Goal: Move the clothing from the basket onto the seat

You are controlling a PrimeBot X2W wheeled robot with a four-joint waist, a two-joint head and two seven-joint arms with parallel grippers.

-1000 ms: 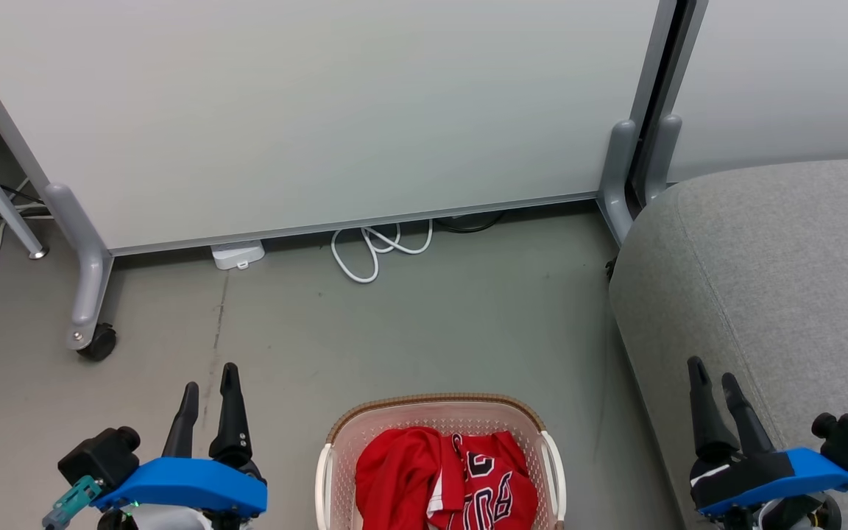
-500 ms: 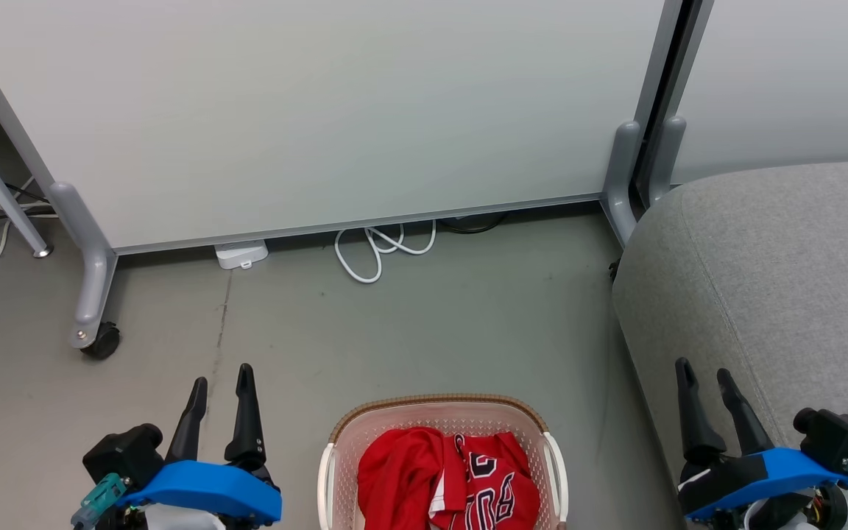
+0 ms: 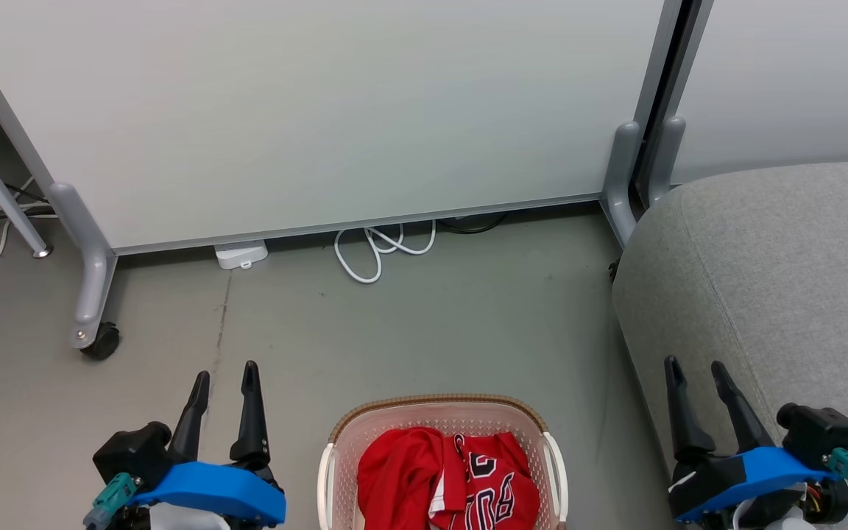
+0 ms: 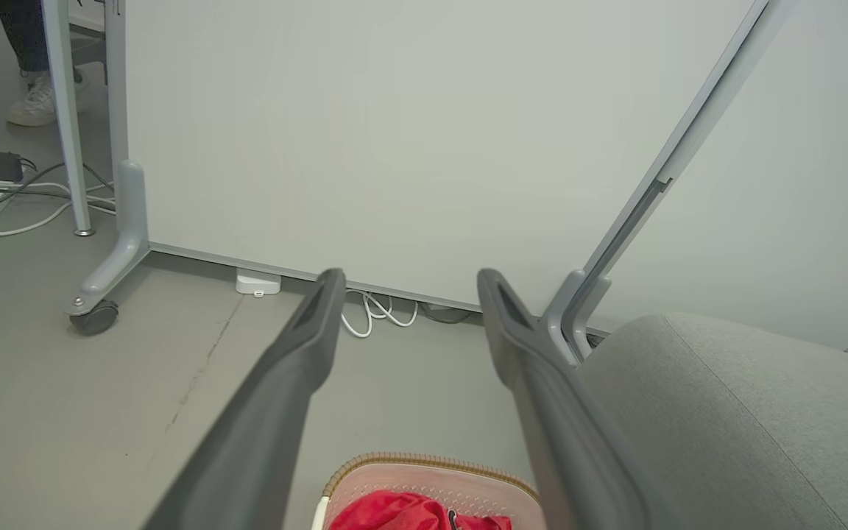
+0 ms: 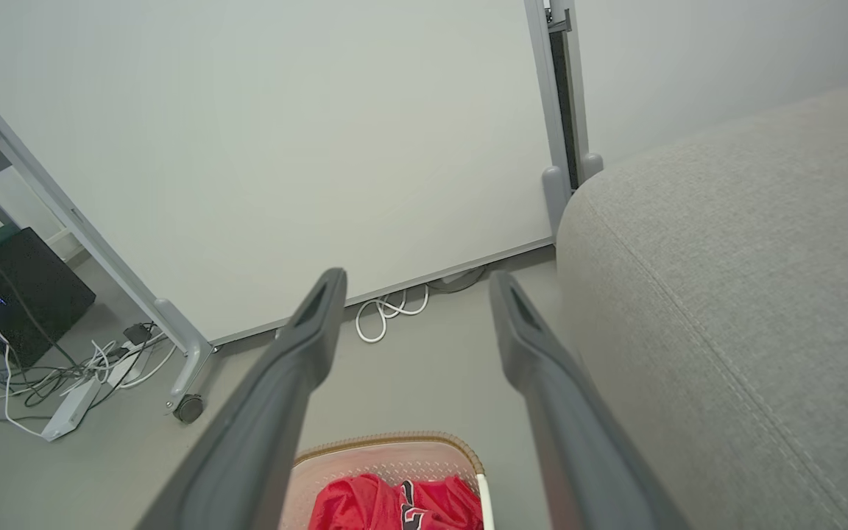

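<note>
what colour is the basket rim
Brown, woven-look rim on the cream basket; clearest in the head view.

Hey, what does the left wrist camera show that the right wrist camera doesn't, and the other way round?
Left wrist view: a person's white shoe at the top left. Right wrist view: a black box standing on the floor at the left. Both: the basket holding the red clothing, the grey seat and the coiled white cable under the panel.

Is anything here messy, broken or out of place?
Nothing looks broken or spilled. The two red garments lie crumpled in the cream perforated plastic basket. Among the untidy bits are a white cable looped loosely on the grey floor below the pale partition panel, and a thin dark crack in that floor.
</note>
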